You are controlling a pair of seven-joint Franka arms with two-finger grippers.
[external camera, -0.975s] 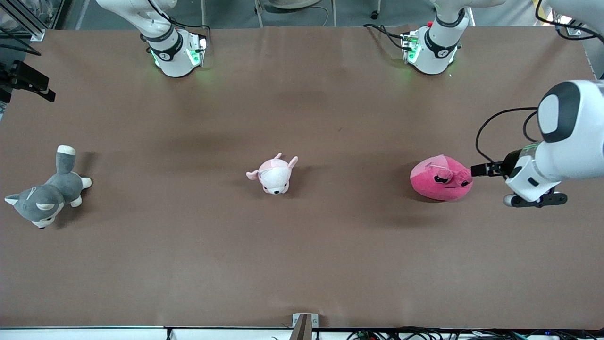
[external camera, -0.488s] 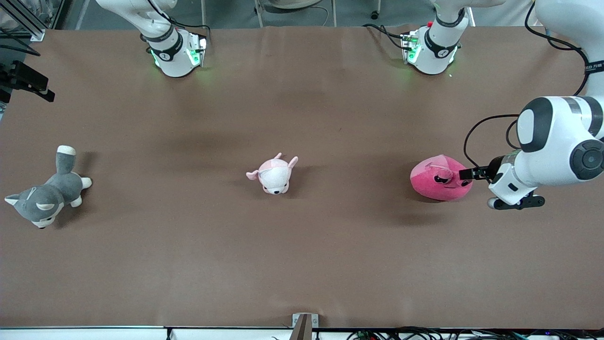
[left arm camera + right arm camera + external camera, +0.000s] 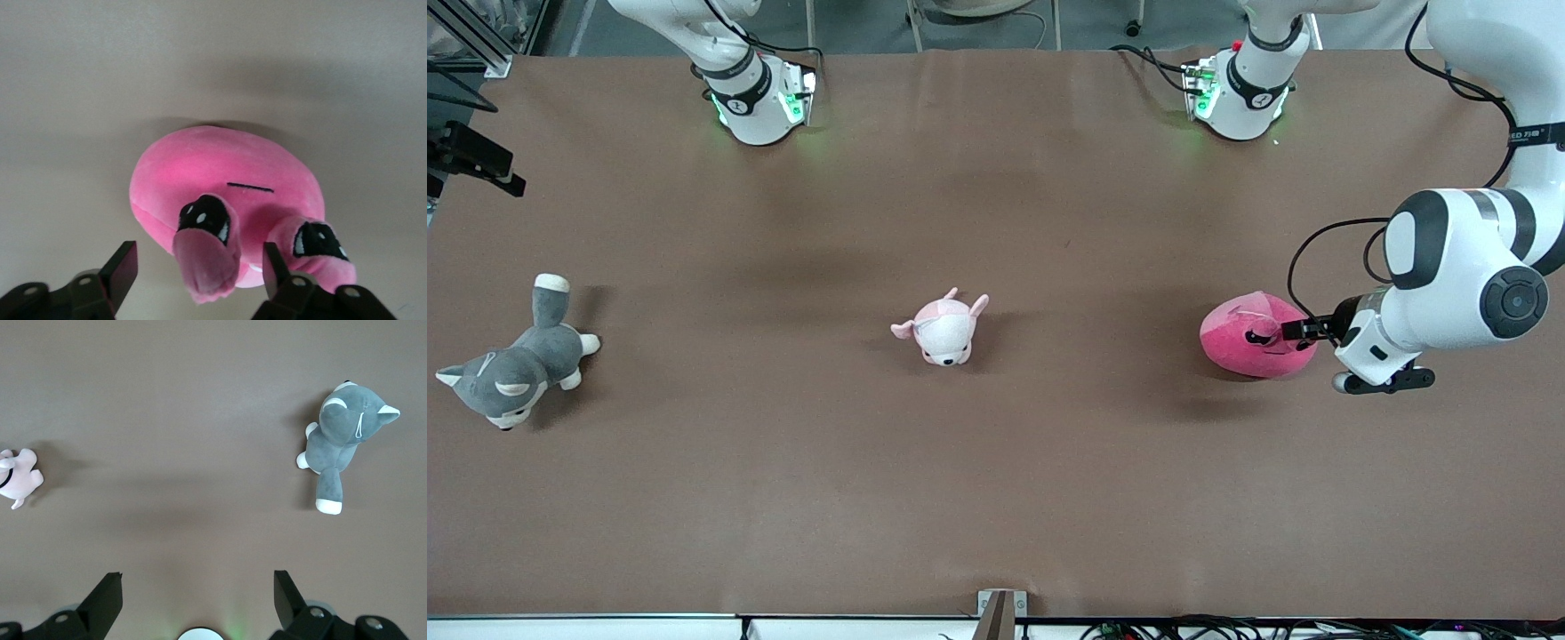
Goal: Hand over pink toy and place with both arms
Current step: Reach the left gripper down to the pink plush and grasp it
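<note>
The pink toy is found on the table toward the left arm's end. The left gripper is set low at the toy, its fingers spread wide on either side of one ear, with no squeeze visible. The right gripper is held high over the table, waiting, fingers wide and empty. A pale pink plush and a grey dog plush are seen toward the right arm's end.

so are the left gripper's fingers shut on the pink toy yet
Not yet: the left gripper is open, its fingers either side of one ear of the round hot-pink plush toy, gaps visible.
</note>
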